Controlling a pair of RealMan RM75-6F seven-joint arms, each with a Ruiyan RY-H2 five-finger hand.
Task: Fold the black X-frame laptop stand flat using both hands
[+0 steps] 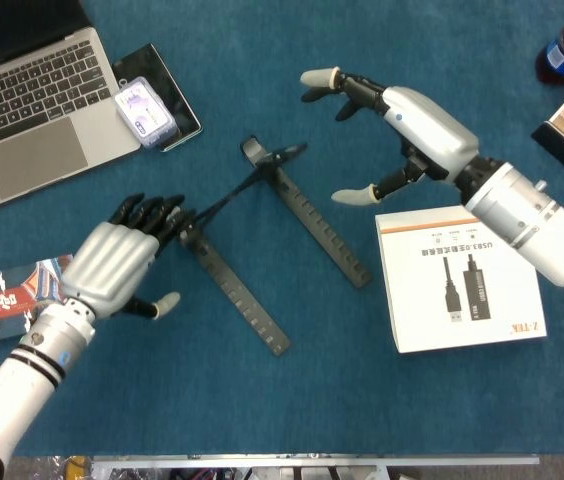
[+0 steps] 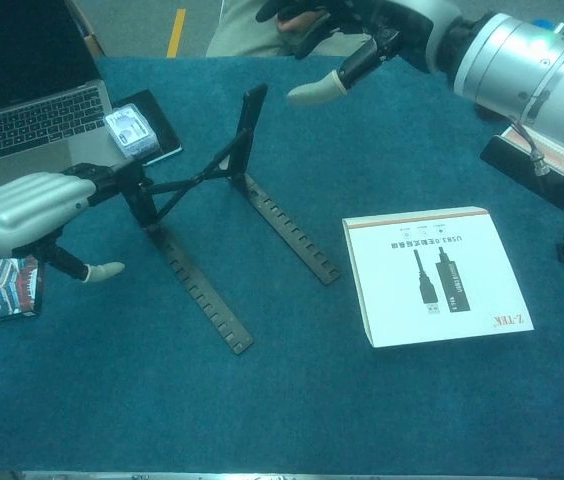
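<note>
Resting on the blue table (image 1: 162,410), the black X-frame laptop stand (image 1: 262,235) sits partly collapsed, its two notched rails lying flat and its crossed struts leaning low toward the left. The left hand (image 1: 122,265) meets the left upright with its dark fingertips (image 2: 102,175), fingers extended together; whether they actually grip it cannot be told, the contact appearing only as a press. The right hand (image 1: 402,125) hovers apart from the stand, above and to its right, fingers spread wide and holding nothing. A white USB box (image 1: 459,280) lies beside the right rail; a laptop (image 1: 32,110) occupies the upper left.
</note>
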